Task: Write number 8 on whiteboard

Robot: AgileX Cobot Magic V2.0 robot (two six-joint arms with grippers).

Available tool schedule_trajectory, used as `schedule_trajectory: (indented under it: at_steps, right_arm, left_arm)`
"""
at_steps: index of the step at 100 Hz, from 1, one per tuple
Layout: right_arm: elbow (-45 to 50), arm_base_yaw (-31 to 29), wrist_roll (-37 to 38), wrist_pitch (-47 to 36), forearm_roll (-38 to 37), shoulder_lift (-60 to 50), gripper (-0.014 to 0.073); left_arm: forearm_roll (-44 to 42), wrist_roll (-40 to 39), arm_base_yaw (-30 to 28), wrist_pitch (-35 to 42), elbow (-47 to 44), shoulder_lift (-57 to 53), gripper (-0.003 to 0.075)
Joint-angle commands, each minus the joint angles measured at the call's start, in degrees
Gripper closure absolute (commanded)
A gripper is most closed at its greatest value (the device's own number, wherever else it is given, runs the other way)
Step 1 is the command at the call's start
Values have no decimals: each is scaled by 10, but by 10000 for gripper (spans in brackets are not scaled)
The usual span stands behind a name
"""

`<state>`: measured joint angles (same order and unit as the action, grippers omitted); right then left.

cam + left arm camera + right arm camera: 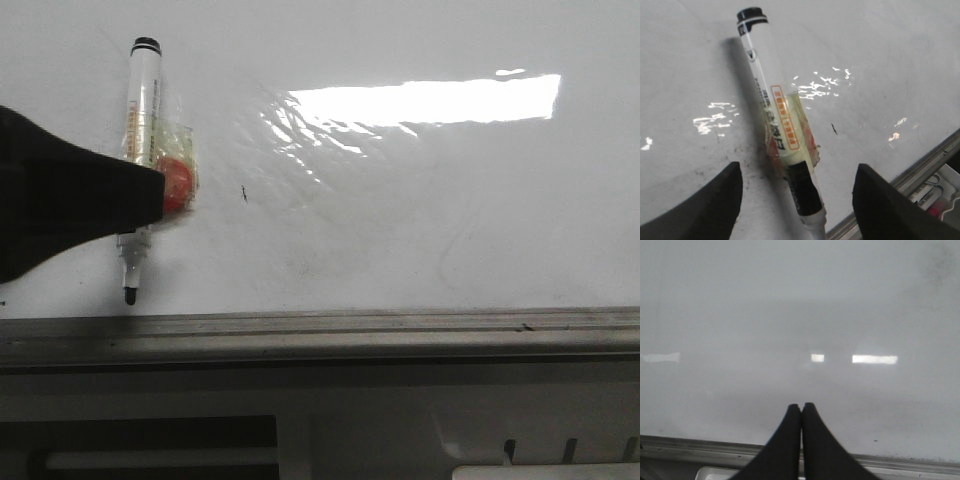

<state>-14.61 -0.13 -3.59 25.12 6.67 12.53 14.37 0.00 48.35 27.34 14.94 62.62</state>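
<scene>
The whiteboard [420, 230] lies flat, glossy, with light glare. No number 8 shows on it; only a small black mark [244, 193] is there. A white marker pen [143, 100] wrapped in clear tape with a red-orange patch lies on the board at the left, its uncapped black tip towards the near edge. My left gripper [150, 200] is low over the pen's middle. In the left wrist view it [797, 167] is open, its fingers either side of the pen [765, 75] and apart from it. My right gripper [801, 406] is shut and empty over bare board [790, 315].
A grey metal edge strip [400, 330] runs along the board's near side, also in the right wrist view [700, 447]. Below it lie a white tray [540, 472] and a holder with spare pens [935, 195]. The small black mark shows beside the pen [834, 129].
</scene>
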Motion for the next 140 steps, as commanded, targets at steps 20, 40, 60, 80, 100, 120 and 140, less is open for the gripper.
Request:
schedule_trajectory:
  at_steps: [20,40,60,80,100,120,140]
  right_arm:
    - [-20,6,-4,-45,2,10,657]
    - [-20,7,-4,-38,2,10,657]
    - [-20,91,-4,-36,-2,10,657]
    - [-37,207,-17,-6,-3,30,657]
    - [-104,314,-80,7,-3,117,609]
    - [-192,401,-88,-29,21,231,416]
    - [-275,462,-88,-64,23,366,384]
  left_arm:
    - [37,-4,6,91,17,40,298]
    - [67,-4,6,78,17,56,613]
    - [59,-4,6,75,17,56,741]
    - [-19,-4,17,38,39,54,741]
    - [-169,5,20,-113,112,46,741]
    - [-302,5,21,-102,149,38,741]
    - [-383,5,21,-89,149,22,741]
